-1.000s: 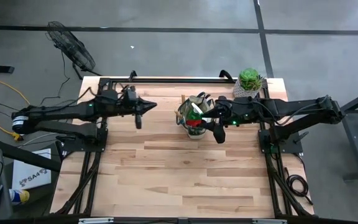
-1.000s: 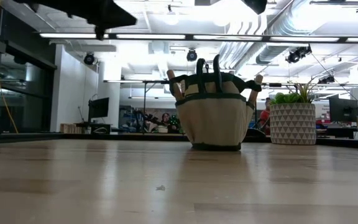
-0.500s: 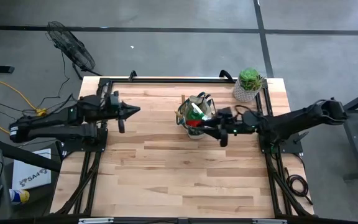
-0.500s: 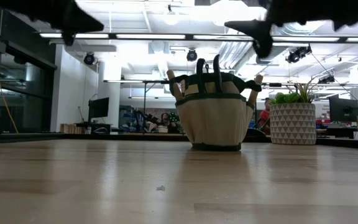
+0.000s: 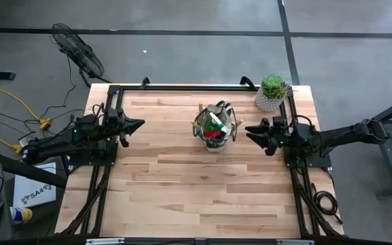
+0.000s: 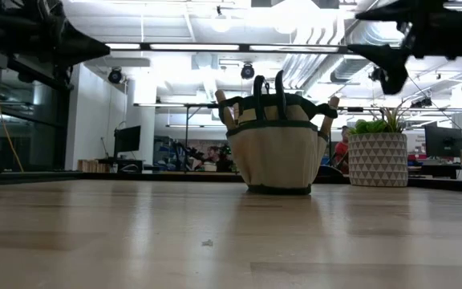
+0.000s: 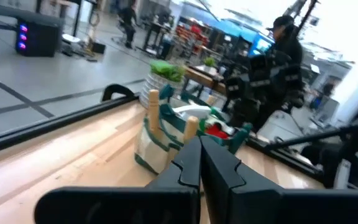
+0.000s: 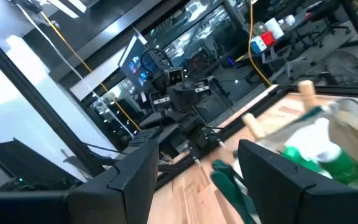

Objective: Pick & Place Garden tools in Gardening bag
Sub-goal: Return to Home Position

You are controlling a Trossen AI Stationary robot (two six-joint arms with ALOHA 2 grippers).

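The gardening bag (image 5: 215,128), a small round tan tote with dark trim, stands upright on its base on the wooden table (image 5: 182,184), a little right of its middle. It also shows in the low view (image 6: 277,152). Garden tools stand in it: wooden handles (image 7: 153,99), a green spray bottle (image 8: 322,152) and a red item (image 5: 213,134). My left gripper (image 5: 140,124) is shut and empty above the table, left of the bag. My right gripper (image 5: 249,129) is open and empty, right of the bag; its fingers stand wide apart in the right wrist view (image 8: 197,149).
A green succulent in a pale patterned pot (image 5: 271,92) stands at the table's far right corner, also in the low view (image 6: 378,156). A black frame rail (image 5: 182,88) runs along the far edge. Bare wood lies toward the near edge.
Both arms have drawn back from the bag. My left gripper has gone toward the table's left edge, and my right gripper from beside the bag toward the right edge. The bag and the tools in it have stayed where they were.
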